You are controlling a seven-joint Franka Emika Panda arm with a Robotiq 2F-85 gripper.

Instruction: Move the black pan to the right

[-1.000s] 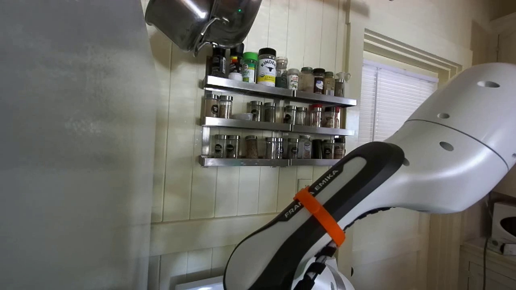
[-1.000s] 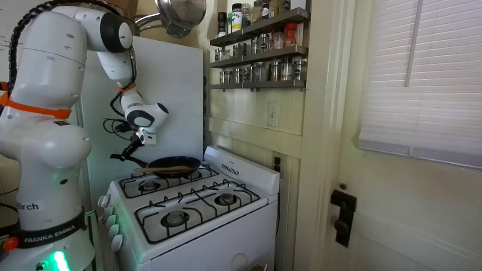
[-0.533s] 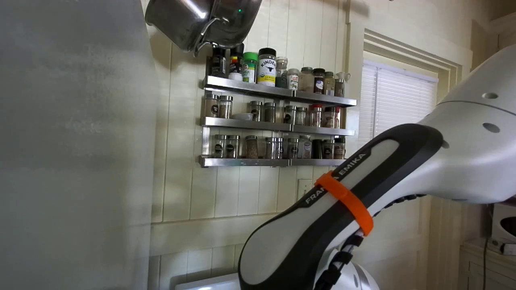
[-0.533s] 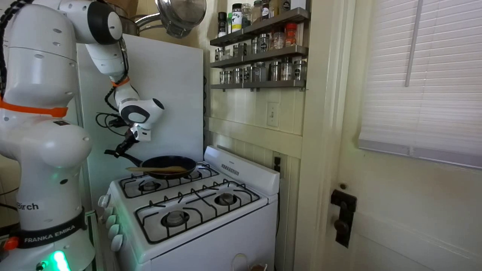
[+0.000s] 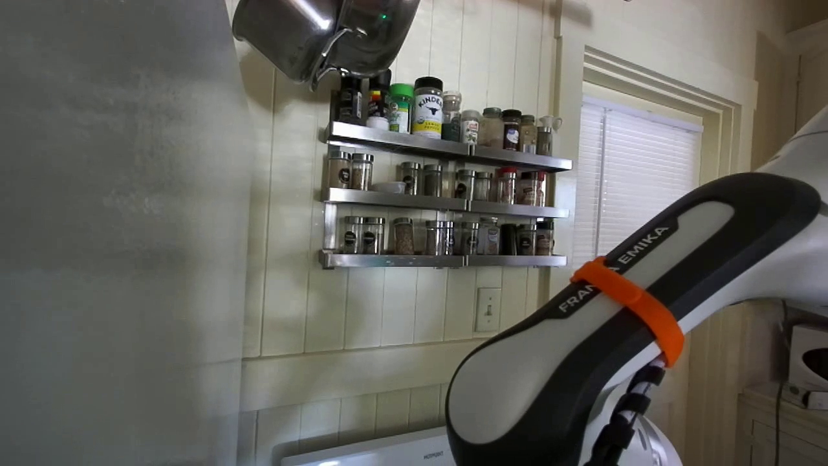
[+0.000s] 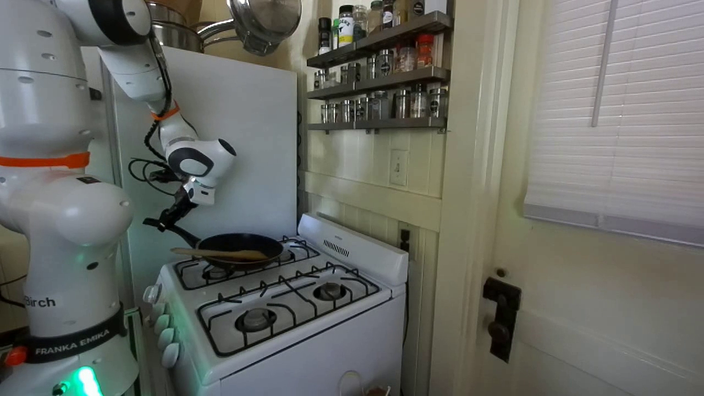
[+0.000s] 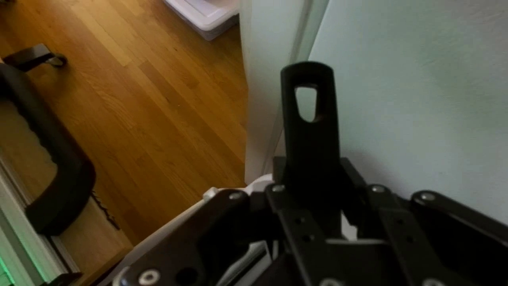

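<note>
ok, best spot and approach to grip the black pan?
I'd take the handle, from above, jaws across its narrow width, as they sit now. The wrist view shows it slim and straight-sided; in an exterior view it slants up and out from the black pan, clear of the wooden utensil resting partly inside.

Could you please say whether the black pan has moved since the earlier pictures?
Yes: in an exterior view, the black pan has shifted leftward in the picture, away from the stove's back panel.

pan handle point(image 7: 312, 145): matt, plastic-looking | utensil point(image 6: 220, 254): wood | floor point(image 7: 158, 123): smooth wood | pots point(image 5: 284, 29): glossy metal
</note>
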